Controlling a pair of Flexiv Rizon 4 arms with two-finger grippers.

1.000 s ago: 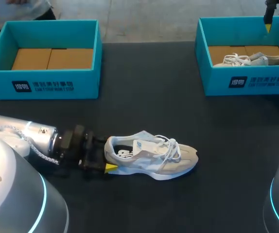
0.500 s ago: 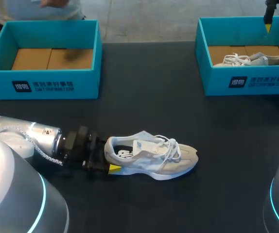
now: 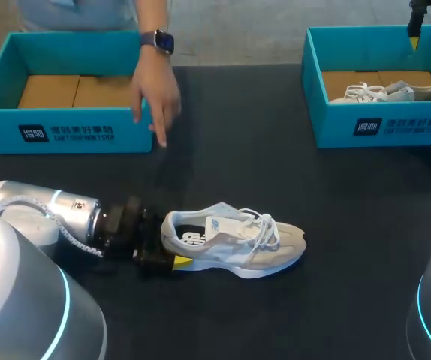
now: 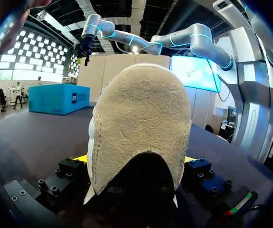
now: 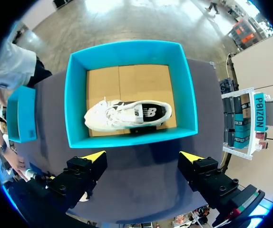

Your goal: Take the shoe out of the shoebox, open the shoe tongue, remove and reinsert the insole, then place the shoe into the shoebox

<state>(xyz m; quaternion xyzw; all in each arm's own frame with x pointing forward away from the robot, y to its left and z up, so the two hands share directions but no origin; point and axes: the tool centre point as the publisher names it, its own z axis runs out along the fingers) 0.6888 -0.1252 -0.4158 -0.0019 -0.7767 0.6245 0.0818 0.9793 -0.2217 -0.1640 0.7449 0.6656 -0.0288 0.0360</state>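
While the shoe (image 3: 234, 244) sits on the table (image 3: 275, 180), the left gripper (image 3: 167, 251) clamps its heel; a person's hand (image 3: 155, 94) reaches over the table. Left wrist: heel (image 4: 141, 123) fills the fingers. Right wrist: right gripper (image 5: 143, 156) spread wide above the shoebox (image 5: 127, 137) holding a second shoe (image 5: 127, 114).

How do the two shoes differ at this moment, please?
The near shoe lies on the table, the left gripper at its heel; the far shoe lies in the right box, untouched. The near shoe's toe points right, the far shoe's left. Both are pale lace-up sneakers resting on their soles.
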